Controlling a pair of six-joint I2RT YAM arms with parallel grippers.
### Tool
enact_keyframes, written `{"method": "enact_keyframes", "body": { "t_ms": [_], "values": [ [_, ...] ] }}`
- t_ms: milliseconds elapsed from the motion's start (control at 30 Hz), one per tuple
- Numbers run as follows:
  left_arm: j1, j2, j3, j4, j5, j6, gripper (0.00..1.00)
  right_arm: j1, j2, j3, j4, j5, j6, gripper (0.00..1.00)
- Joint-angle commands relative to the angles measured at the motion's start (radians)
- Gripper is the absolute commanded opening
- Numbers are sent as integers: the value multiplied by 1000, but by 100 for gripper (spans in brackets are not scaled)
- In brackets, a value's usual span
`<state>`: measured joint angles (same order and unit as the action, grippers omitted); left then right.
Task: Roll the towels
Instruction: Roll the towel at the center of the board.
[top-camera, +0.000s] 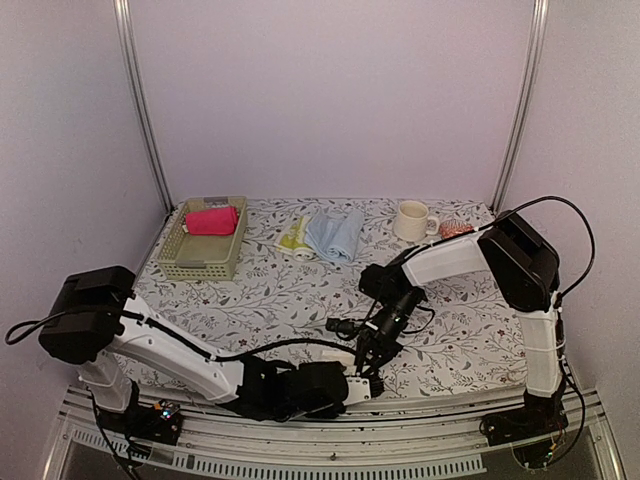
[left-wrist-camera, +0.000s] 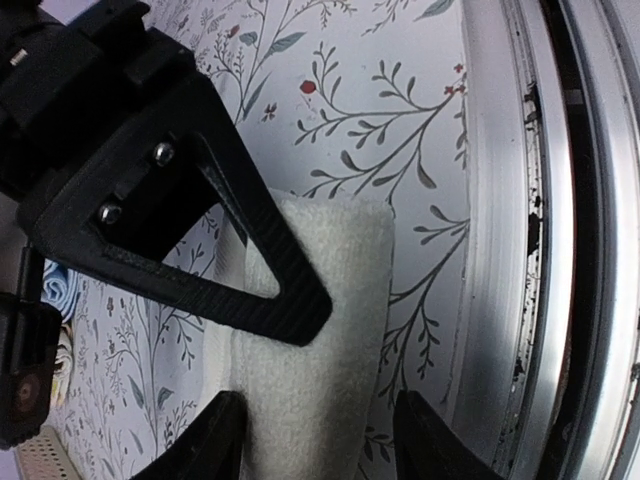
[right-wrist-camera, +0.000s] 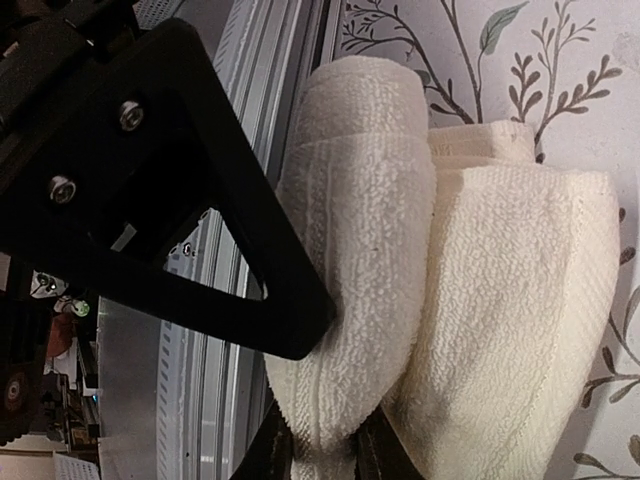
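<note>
Both arms are bunched up at the near edge of the desk (top-camera: 270, 290). The left arm (top-camera: 170, 350) lies low and reaches sideways along that edge. The right arm (top-camera: 455, 260) bends at the elbow and angles down and back to meet it. The cream-white towel (right-wrist-camera: 500, 300) lies partly rolled, right beside the metal rail (left-wrist-camera: 500, 250). The right end effector (right-wrist-camera: 325, 452) is clamped on the rolled part, with fabric squeezed between its fingers. The left end effector (left-wrist-camera: 315, 410) straddles the towel, one finger on each side, but I honestly can't tell if it's squeezing. The pink towel (top-camera: 212, 221) sits in the basket (top-camera: 195, 268). The blue towel (top-camera: 335, 235) and the yellow-green towel (top-camera: 293, 238) lie side by side at the far end, well apart from the arms.
</note>
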<state>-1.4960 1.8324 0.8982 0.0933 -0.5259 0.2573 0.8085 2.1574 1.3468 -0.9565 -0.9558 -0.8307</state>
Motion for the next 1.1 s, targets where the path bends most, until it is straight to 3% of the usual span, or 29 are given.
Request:
{"method": "enact_keyframes", "body": {
  "t_ms": [0, 167, 300, 467, 600, 833, 1067],
  "values": [
    [7, 27, 21, 27, -44, 93, 53, 12, 74, -63, -6, 209, -8, 13],
    [19, 57, 45, 34, -9, 108, 43, 13, 63, -47, -1, 211, -4, 17],
    [30, 78, 52, 32, 1, 105, 31, 12, 27, -39, -2, 222, 20, 35],
    [34, 71, 49, 6, 33, 90, 20, -9, -90, -30, -87, 162, -2, 45],
    [36, 68, 50, 0, 50, 83, 17, -43, -166, -41, -96, 135, 8, 45],
    [36, 75, 64, -12, 52, 85, 16, -70, -146, -92, -40, 151, 63, 45],
    [36, 46, 62, -11, 63, 77, 15, -69, -87, -107, 22, 278, 153, 29]
  ]
}}
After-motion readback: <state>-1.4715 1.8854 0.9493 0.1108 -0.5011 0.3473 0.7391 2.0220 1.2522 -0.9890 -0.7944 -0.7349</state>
